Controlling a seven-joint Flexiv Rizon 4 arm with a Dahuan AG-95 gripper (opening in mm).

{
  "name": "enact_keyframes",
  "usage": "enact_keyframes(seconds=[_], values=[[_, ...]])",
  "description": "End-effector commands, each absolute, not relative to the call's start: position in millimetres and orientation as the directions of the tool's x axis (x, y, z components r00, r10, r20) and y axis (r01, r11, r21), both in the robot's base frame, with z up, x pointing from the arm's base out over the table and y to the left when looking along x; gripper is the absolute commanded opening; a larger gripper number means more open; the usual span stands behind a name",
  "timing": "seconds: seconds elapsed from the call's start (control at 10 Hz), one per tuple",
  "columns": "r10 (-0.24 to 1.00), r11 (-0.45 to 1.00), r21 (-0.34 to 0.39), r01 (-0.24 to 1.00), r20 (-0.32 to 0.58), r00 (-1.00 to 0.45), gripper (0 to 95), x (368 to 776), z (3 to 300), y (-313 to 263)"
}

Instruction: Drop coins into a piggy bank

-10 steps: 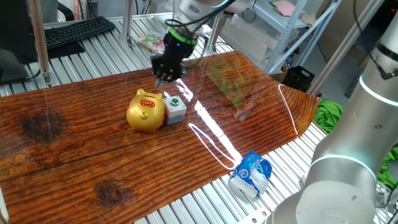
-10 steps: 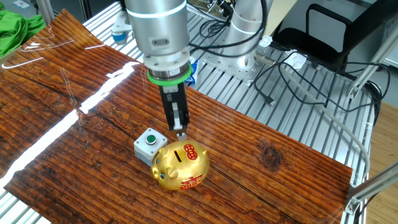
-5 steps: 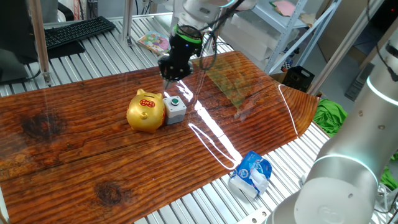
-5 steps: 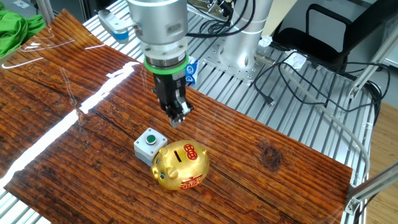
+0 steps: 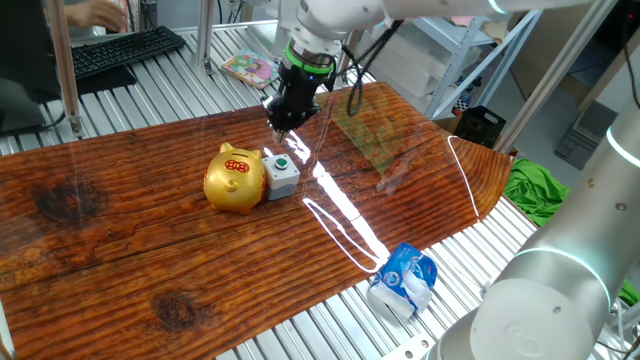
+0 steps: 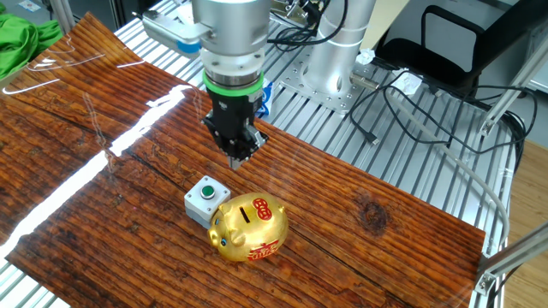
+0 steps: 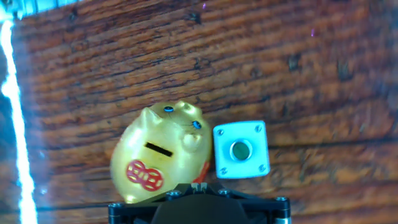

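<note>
**Shut gripper raised beside the piggy bank**

The gripper (image 6: 239, 160) is seen fully closed above the wooden tabletop (image 6: 360, 205); whether a coin is pinched cannot be told. The piggy bank (image 6: 249, 228) stands mid-table, touching the grey button box (image 6: 205, 198). A misaligned descent could miss the slot (image 7: 158, 149) or nudge the bank. Open room lies toward every edge.

The scene is being lit brightly from overhead. A long white streak of glare is being thrown across the glossy wooden table (image 5: 130, 240) beside the piggy bank (image 5: 234, 179), whose gold shell is being highlighted. Both fixed views are being rendered sharply; the hand view is being softened and oversaturated.
</note>
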State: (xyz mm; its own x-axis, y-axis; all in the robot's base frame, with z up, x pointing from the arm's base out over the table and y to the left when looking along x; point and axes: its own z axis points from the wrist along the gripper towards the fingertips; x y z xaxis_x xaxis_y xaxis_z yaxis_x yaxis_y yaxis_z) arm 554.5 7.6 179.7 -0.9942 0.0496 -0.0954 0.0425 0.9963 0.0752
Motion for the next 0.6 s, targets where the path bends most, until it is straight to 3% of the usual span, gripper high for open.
enact_keyframes(seconds=[0.1,0.6], values=[[-0.056,0.998,0.021,-0.059,-0.132,-0.99,0.0,561.0,166.2,-5.4],[-0.054,0.999,0.003,-0.054,-0.125,-0.991,0.0,562.7,162.4,-8.4]])
